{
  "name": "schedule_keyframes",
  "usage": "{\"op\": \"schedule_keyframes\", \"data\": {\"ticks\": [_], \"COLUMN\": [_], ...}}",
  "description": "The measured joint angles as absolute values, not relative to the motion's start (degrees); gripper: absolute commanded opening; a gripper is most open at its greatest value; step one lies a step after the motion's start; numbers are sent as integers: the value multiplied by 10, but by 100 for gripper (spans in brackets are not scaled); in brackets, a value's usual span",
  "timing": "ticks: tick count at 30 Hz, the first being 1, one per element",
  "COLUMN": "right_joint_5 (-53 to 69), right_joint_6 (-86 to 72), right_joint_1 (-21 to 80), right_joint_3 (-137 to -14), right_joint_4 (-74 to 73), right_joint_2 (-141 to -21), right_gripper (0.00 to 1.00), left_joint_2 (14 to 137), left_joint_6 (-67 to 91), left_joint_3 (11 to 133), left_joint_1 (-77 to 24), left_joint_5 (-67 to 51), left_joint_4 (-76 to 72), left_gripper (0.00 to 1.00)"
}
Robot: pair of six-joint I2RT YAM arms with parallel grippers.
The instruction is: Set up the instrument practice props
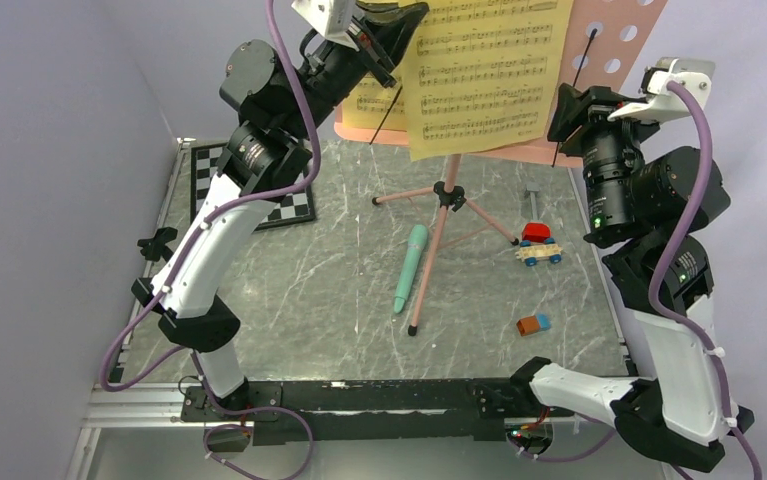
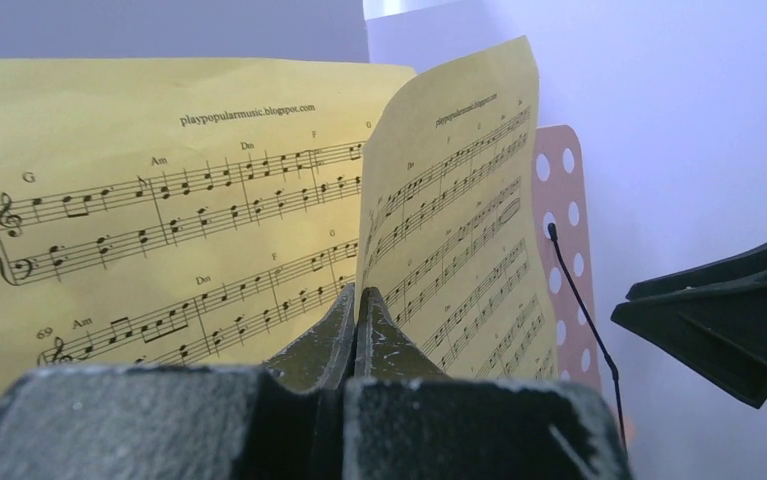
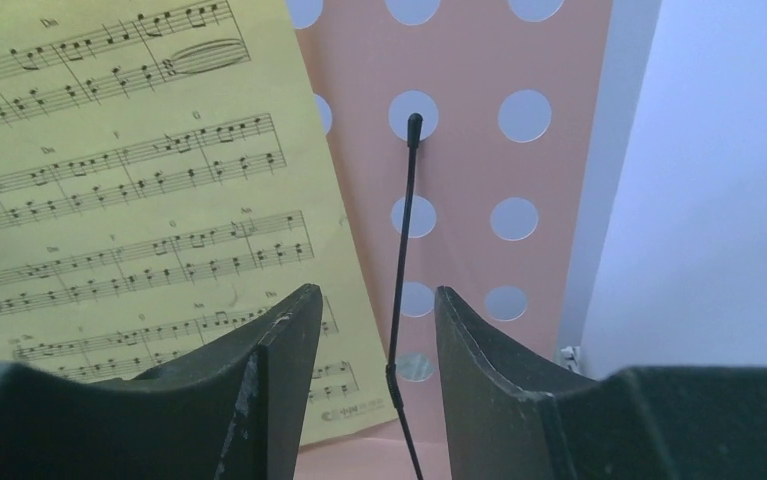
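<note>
**Sheet-music pages [image 1: 484, 70].** Two yellow printed sheets stand on the desk of the pink music stand [image 3: 469, 160]. One lies flat against the desk. The other overlaps it, and its inner edge curls away from the desk. Treat both as very light, limp and easily creased; they will buckle if pushed edge-on. Judged best hold: a shallow pinch at a free edge or corner, then slide the sheet flat along the desk.

**Retaining wire [image 3: 404, 230].** This thin black wire rises in front of the perforated desk, just beside the outer edge of the front page. It looks springy and slender. Grip it low and move it gently.

**Stand.** The stand is upright on thin tripod legs [image 1: 431, 262] and is probably top-heavy. Side loads at desk height may tip it.

**Left gripper [image 2: 356, 295].** The jaws are fully closed, tips together, at the curled inner edge of the front page. Whether paper is trapped between them cannot be determined.

**Right gripper [image 3: 377, 292].** The jaws are partly open, one on each side of the retaining wire, and no contact is visible. They hold nothing.

**Surroundings.** A mint-green tube [image 1: 410, 268] lies on the tabletop [image 1: 309, 290] just beside the nearest tripod leg. It is rigid and round, so it is likely to roll. A chessboard [image 1: 294, 208] lies at the far left, and small toy blocks [image 1: 533, 324] lie to the right.
</note>
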State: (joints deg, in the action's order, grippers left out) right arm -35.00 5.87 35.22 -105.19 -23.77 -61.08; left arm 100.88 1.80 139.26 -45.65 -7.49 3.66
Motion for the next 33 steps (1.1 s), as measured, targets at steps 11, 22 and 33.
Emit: {"op": "schedule_keyframes", "data": {"ticks": [11, 22, 33], "right_joint_5": [-345, -283, -223], "right_joint_6": [69, 45, 25], "right_joint_1": [306, 231, 221], "right_joint_3": [-1046, -1022, -995], "right_joint_4": [-222, -222, -204], "right_joint_2": [-629, -644, -625], "right_gripper": [49, 25, 7], "left_joint_2": [1009, 1009, 1009], "left_joint_6": [-16, -24, -28], "left_joint_3": [1395, 1394, 1384], "left_joint_1": [-459, -462, -463], "left_joint_5": [-59, -62, -62], "left_joint_4": [28, 27, 22], "left_gripper": [0, 0, 0]}}
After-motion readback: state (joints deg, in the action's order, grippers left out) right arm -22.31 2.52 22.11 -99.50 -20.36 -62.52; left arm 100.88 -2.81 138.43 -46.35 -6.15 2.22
